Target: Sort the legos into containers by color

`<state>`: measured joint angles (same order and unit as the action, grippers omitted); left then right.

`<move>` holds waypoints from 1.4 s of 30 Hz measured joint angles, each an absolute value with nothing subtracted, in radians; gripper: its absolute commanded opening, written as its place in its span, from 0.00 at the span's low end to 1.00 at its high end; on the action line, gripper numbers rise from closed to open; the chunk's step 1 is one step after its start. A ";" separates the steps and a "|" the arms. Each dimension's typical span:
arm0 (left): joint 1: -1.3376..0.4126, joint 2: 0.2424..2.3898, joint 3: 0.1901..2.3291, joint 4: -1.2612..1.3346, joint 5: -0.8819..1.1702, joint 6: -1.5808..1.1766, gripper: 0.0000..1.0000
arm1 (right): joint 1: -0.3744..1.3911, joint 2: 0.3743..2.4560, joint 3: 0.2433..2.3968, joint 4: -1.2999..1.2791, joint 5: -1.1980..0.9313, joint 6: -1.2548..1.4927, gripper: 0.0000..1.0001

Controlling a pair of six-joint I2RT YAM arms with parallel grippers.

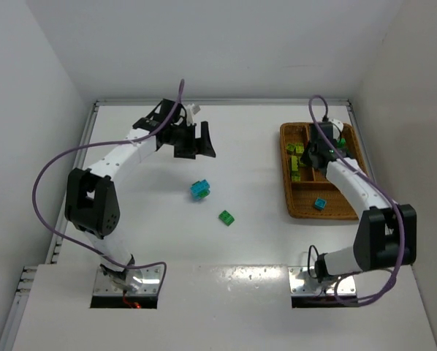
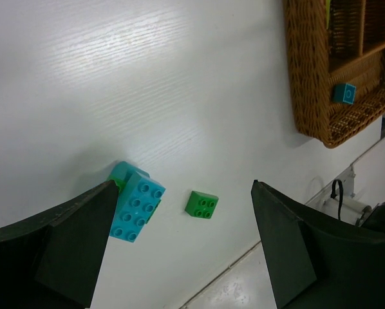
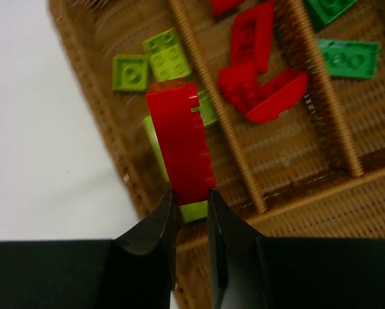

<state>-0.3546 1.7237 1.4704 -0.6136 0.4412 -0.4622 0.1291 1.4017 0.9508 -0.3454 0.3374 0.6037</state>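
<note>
My right gripper (image 3: 189,193) is shut on the end of a red brick (image 3: 179,145), holding it above the wicker tray (image 3: 295,212), over the compartment with yellow-green bricks (image 3: 154,61) and close to a divider. Red bricks (image 3: 257,77) fill the middle compartment and green ones (image 3: 347,58) the one beyond. A cyan brick (image 1: 320,203) lies in the tray's near section. On the table sit a cyan stack (image 2: 136,206) with a green piece under it and a lone green brick (image 2: 201,204). My left gripper (image 2: 185,187) hangs open above the table, empty, with both of them showing between its fingers.
The tray (image 1: 306,208) stands at the right of the table, its wall (image 2: 308,71) well clear of the loose bricks. The cyan stack (image 1: 199,190) and green brick (image 1: 226,217) lie mid-table. White walls enclose the table. Purple cables loop off both arms.
</note>
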 measured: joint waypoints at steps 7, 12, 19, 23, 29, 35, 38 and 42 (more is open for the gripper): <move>-0.355 1.724 1.431 -0.630 0.420 -0.447 0.91 | -0.030 1.466 0.982 -0.363 0.341 0.607 0.00; -0.355 1.724 1.427 -0.636 0.417 -0.445 0.91 | -0.088 1.479 0.955 -0.360 0.338 0.607 0.12; -0.355 1.723 1.427 -0.641 0.397 -0.444 0.93 | -0.089 1.546 0.955 -0.365 0.329 0.612 0.49; -0.355 1.719 1.428 -0.667 0.329 -0.443 0.93 | -0.088 1.537 0.955 -0.371 0.332 0.614 0.49; -0.355 1.717 1.430 -0.720 0.130 -0.442 0.91 | -0.072 1.416 0.959 -0.393 0.309 0.610 0.30; -0.359 1.682 1.390 -0.733 0.025 -0.426 0.92 | 0.140 1.344 1.019 -0.382 0.218 0.603 0.30; -0.373 1.657 1.345 -0.739 0.007 -0.398 0.98 | 0.299 1.375 1.034 -0.372 0.148 0.604 0.39; -0.434 1.650 1.309 -0.741 0.020 -0.347 0.99 | 0.410 1.435 1.034 -0.378 0.047 0.603 0.45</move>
<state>-0.4343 1.6501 1.3087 -0.7414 0.0200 -0.3470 0.4103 1.4345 1.0336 -0.3782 0.0467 0.6029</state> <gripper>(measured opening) 0.991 0.434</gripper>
